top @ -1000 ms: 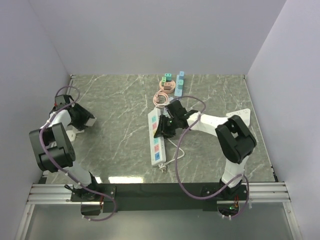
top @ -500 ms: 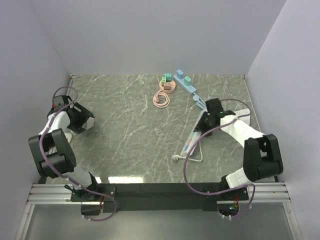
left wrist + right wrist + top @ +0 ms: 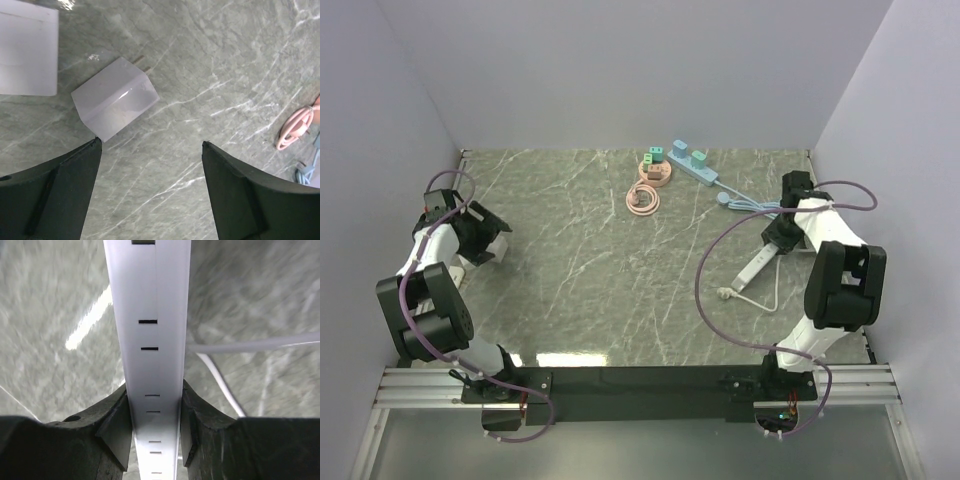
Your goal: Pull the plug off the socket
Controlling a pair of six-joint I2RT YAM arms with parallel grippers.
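Note:
My right gripper is shut on a white power strip at the right side of the table. In the right wrist view the strip runs up between my fingers with empty slots showing, and my gripper clamps its sides. Its white cord loops beside it. A white cube plug with two prongs lies loose on the table, just ahead of my left gripper, which is open and empty. In the top view, my left gripper is at the far left.
A blue power strip with green plugs lies at the back, its blue cable trailing right. A pink ring with small plugs and a pink cable coil lie at back centre. A flat white block is beside the cube plug.
My right gripper has carried the white power strip from the table's centre to the right side. The left gripper has shifted only slightly.

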